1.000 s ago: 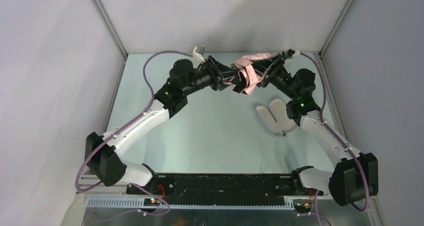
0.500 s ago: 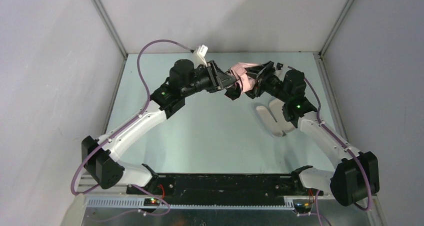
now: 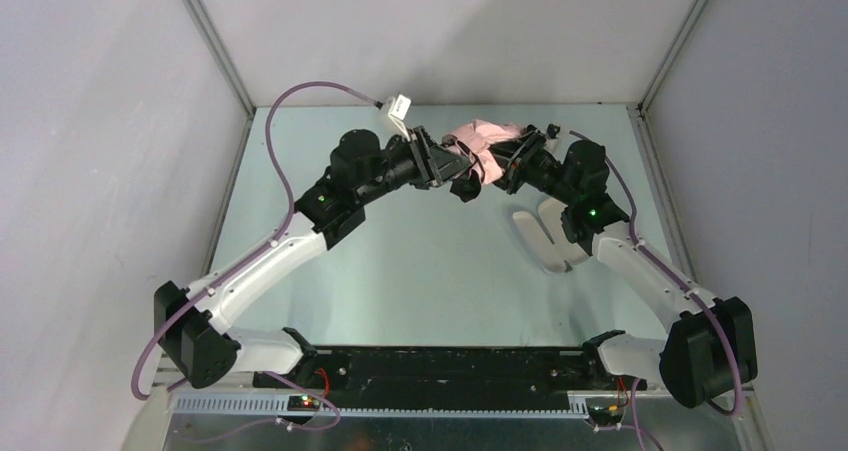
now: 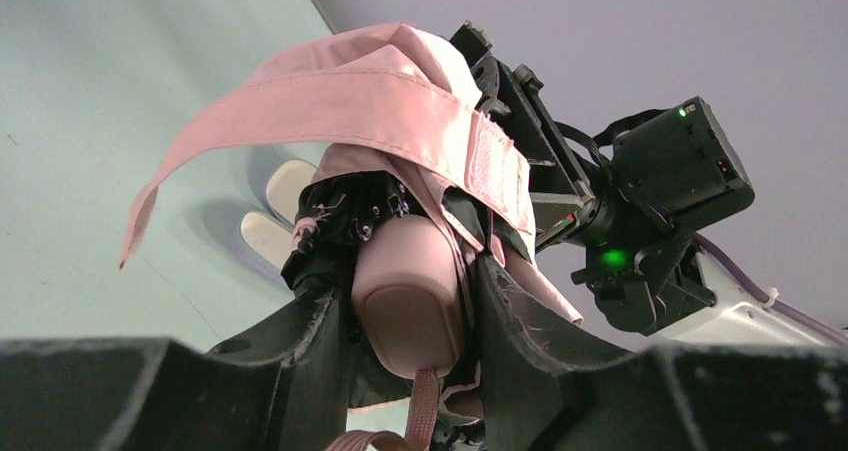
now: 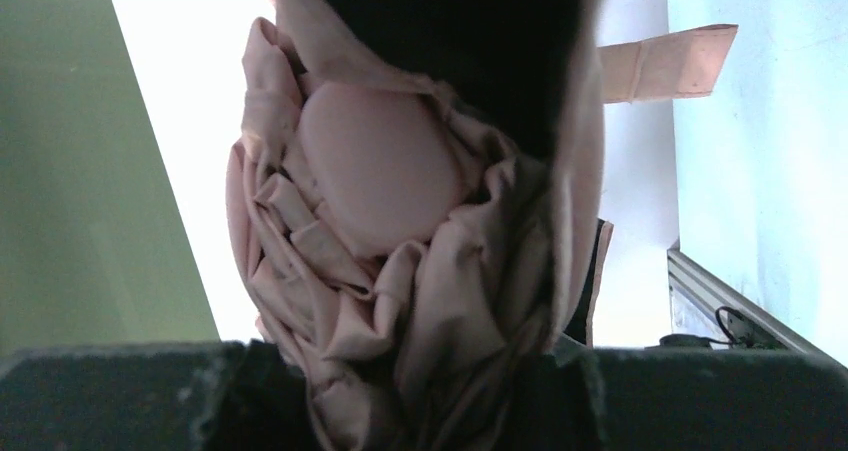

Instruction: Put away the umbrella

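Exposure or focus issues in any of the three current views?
Right wrist: blown out white behind the umbrella, fabric soft, too close to the lens. Left wrist: umbrella sharp enough, left end effector blurred and dark along the bottom edge. Top external: even light, soft shadows, no glare.

No readable text, label or number shows anywhere.
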